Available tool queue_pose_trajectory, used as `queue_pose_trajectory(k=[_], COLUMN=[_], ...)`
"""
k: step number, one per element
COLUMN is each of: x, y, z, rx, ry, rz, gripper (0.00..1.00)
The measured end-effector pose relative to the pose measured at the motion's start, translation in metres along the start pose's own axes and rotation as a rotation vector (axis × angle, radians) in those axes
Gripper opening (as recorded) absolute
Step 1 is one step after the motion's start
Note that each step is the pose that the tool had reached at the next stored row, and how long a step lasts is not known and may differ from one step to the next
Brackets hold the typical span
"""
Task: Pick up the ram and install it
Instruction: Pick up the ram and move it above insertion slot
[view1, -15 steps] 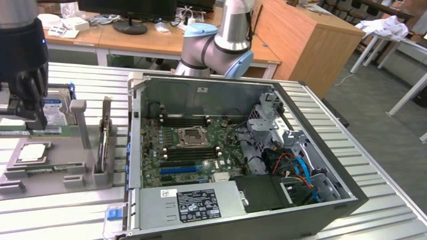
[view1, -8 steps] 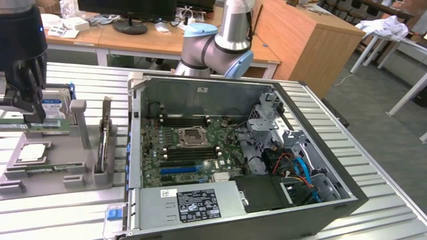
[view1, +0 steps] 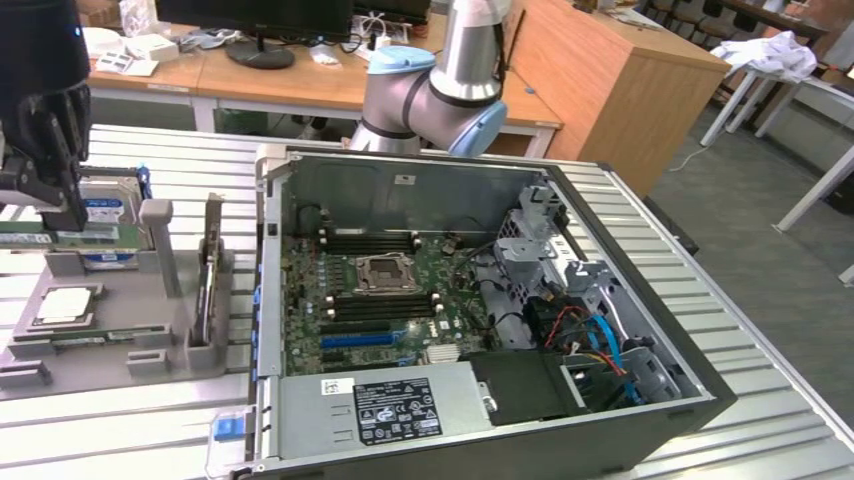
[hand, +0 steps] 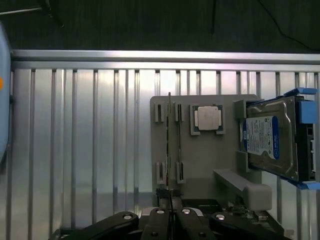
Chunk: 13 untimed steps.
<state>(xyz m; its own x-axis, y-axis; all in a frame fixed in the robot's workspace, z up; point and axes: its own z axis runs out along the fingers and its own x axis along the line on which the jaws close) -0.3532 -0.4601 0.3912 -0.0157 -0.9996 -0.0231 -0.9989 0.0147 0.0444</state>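
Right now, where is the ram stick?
The ram sits edge-on in the shut gripper, in the air well above the grey holder, at the exterior view's left beside the computer case.

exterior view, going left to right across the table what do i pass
gripper → hard drive → upright card → cpu socket → blue cables
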Motion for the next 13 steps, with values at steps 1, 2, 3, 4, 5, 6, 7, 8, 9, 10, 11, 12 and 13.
queue_pose_trajectory(k=[1,2,3,4,5,6,7,8,9,10,11,12,13], x=[0.000,0.000,0.000,0.000,0.000,0.000,0.000,0.000,0.000,0.000,0.000,0.000,0.000], y=[-0.0001,-0.0002,-0.0002,-0.0003,-0.0004,-0.0004,-0.0005,-0.0006,-0.0005,-0.0005,-0.0005,-0.0005,-0.0006], z=[-0.0021,-0.0040,-0.0059,-0.0078,-0.0097,-0.0117,-0.0137,-0.0152,-0.0163,-0.0168,-0.0168,-0.0168,-0.0169], rx=[0.0000,0.0000,0.0000,0.0000,0.0000,0.0000,0.0000,0.0000,0.0000,0.0001,0.0002,0.0002,0.0001], ry=[0.0001,0.0001,0.0000,0.0001,0.0000,0.0000,0.0001,0.0000,-0.0001,-0.0001,-0.0002,-0.0002,-0.0001], rz=[0.000,0.000,0.000,0.000,0.000,0.000,0.000,0.000,0.000,0.000,0.000,0.000,0.000], gripper=[0.11,0.11,0.11,0.11,0.11,0.11,0.11,0.11,0.11,0.11,0.11,0.11,0.11])
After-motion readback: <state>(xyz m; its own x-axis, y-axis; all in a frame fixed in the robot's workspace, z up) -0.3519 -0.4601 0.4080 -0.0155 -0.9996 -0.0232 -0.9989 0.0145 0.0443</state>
